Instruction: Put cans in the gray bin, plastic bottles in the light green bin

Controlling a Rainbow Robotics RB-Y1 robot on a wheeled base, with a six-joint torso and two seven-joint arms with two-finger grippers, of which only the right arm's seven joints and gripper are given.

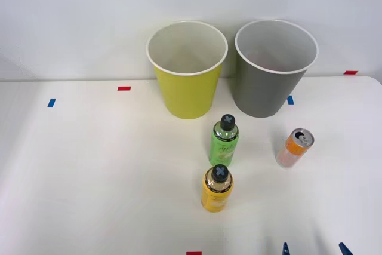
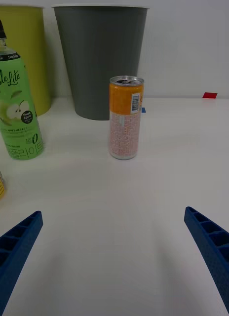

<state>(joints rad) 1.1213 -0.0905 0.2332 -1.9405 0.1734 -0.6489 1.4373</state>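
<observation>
**Two bins, two bottles and one can on a white table, with the gripper spread wide**

Two tapered bins are shown side by side at the far edge of the white table (image 1: 89,165): the light green bin (image 1: 187,85) on the left and the gray bin (image 1: 268,82) on the right. What can be seen of each pale interior holds nothing; the bottoms are cut off by the near walls. The green bottle (image 1: 224,143) stands upright in front of the gap between the bins, and the yellow-orange bottle (image 1: 217,189) stands just nearer than it. The can (image 1: 294,147) stands upright to the right, in front of the gray bin and apart from both bottles. The right gripper (image 2: 114,256) is seen low over bare table on the near side of the can, its blue ribbed fingers (image 2: 213,247) set far apart with nothing between them. In the wrist view the yellow-orange bottle is cropped to a sliver. Small red and blue tape marks (image 1: 123,88) lie on the table.
</observation>
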